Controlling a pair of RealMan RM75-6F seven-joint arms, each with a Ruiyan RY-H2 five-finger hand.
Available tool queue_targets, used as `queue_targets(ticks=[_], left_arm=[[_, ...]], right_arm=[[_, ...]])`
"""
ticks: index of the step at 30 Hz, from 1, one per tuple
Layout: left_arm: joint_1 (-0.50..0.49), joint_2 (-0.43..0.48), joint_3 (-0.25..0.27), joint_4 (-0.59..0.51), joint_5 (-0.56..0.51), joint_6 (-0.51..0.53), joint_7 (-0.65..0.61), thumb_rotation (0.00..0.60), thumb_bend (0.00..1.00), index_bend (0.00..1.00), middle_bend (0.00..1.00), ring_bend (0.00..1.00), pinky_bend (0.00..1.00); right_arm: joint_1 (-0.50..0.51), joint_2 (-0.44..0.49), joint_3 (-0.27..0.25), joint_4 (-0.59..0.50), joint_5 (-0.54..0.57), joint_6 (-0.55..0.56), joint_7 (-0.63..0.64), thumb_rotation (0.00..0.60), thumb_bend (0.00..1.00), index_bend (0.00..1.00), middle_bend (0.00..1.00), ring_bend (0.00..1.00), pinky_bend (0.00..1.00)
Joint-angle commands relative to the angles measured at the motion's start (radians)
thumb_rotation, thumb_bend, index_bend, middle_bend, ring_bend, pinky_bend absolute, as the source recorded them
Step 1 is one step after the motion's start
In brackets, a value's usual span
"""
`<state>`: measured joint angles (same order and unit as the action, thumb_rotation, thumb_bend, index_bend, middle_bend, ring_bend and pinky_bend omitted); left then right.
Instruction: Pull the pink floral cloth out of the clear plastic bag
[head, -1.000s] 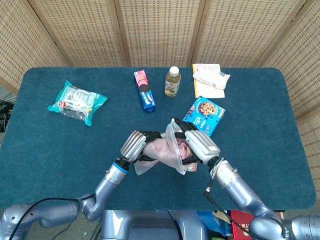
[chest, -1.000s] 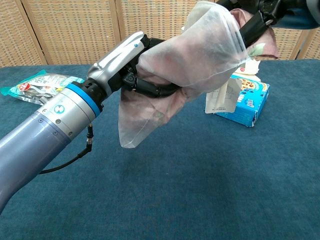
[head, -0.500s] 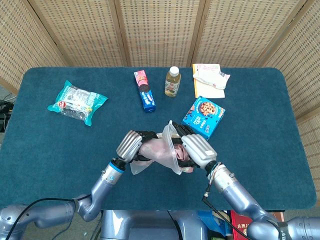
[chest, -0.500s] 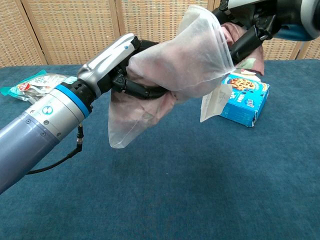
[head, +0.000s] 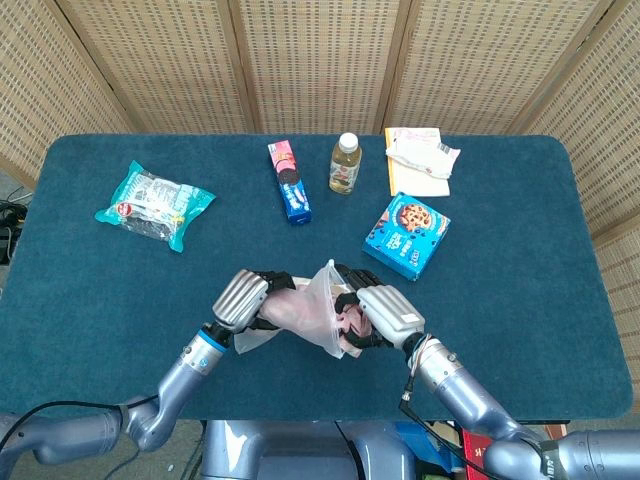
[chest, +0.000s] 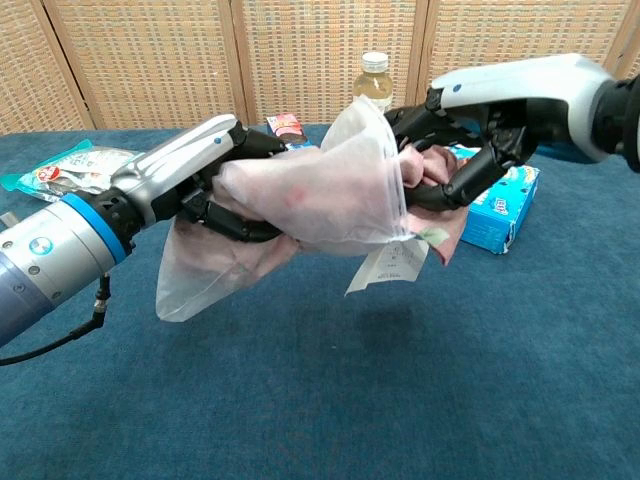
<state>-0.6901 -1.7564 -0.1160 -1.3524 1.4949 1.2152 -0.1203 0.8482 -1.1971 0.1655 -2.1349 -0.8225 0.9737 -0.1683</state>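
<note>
Pink floral cloth (chest: 425, 190) sits mostly inside the clear plastic bag (chest: 310, 200), which the left hand (chest: 195, 175) clasps; the right hand (chest: 490, 110) grips its protruding end. Weak bag grip risks dragging both together.

Bright, even overhead light — soft shadows, sharp focus throughout.

Deep teal worktop (head: 520, 330), and above it pale pink cloth (chest: 300, 195) shows through the cloudy clear bag (chest: 200, 275). Bright blue cookie box (head: 406, 234) dotted with brown, silver robot hand (head: 390, 312) shells over black fingers.
</note>
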Motion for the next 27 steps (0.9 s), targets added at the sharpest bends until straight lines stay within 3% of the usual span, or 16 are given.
queue_targets(ticks=[1, 3, 6, 8, 10, 15, 21, 25, 27], left_arm=[[0.021, 0.009, 0.023, -0.007, -0.025, -0.021, 0.027, 0.600, 0.41, 0.45, 0.29, 0.30, 0.48], [0.031, 0.007, 0.034, -0.004, -0.038, -0.033, 0.037, 0.600, 0.41, 0.34, 0.16, 0.17, 0.32], [0.043, 0.006, 0.046, -0.003, -0.055, -0.050, 0.037, 0.600, 0.38, 0.16, 0.03, 0.03, 0.17], [0.049, 0.012, 0.054, -0.005, -0.070, -0.073, 0.036, 0.600, 0.34, 0.04, 0.00, 0.00, 0.13], [0.049, 0.025, 0.060, -0.017, -0.087, -0.102, 0.040, 0.600, 0.31, 0.00, 0.00, 0.00, 0.10], [0.060, 0.067, 0.063, -0.054, -0.068, -0.097, -0.001, 0.600, 0.23, 0.00, 0.00, 0.00, 0.00], [0.066, 0.172, 0.083, -0.126, -0.022, -0.093, -0.038, 0.600, 0.20, 0.00, 0.00, 0.00, 0.00], [0.057, 0.241, 0.067, -0.137, -0.036, -0.113, 0.010, 0.600, 0.20, 0.00, 0.00, 0.00, 0.00], [0.039, 0.282, 0.061, -0.138, -0.055, -0.158, 0.048, 0.600, 0.20, 0.05, 0.00, 0.00, 0.00]], right_arm=[[-0.010, -0.039, -0.021, 0.041, -0.002, -0.014, 0.014, 0.600, 0.89, 0.72, 0.00, 0.00, 0.00], [-0.016, -0.062, -0.031, 0.070, -0.006, -0.024, 0.026, 0.600, 0.89, 0.71, 0.00, 0.00, 0.00], [-0.023, -0.087, -0.042, 0.107, -0.014, -0.035, 0.037, 0.600, 0.89, 0.71, 0.00, 0.00, 0.00], [-0.027, -0.100, -0.047, 0.130, -0.016, -0.041, 0.042, 0.600, 0.89, 0.72, 0.00, 0.00, 0.00], [-0.030, -0.111, -0.051, 0.151, -0.011, -0.048, 0.047, 0.600, 0.89, 0.71, 0.00, 0.00, 0.00], [-0.037, -0.128, -0.058, 0.195, -0.004, -0.062, 0.054, 0.600, 0.89, 0.71, 0.00, 0.00, 0.00], [-0.047, -0.135, -0.060, 0.219, -0.014, -0.075, 0.066, 0.600, 0.89, 0.72, 0.00, 0.00, 0.00], [-0.052, -0.135, -0.061, 0.225, -0.026, -0.081, 0.067, 0.600, 0.89, 0.71, 0.00, 0.00, 0.00], [-0.055, -0.132, -0.060, 0.224, -0.032, -0.083, 0.067, 0.600, 0.89, 0.72, 0.00, 0.00, 0.00]])
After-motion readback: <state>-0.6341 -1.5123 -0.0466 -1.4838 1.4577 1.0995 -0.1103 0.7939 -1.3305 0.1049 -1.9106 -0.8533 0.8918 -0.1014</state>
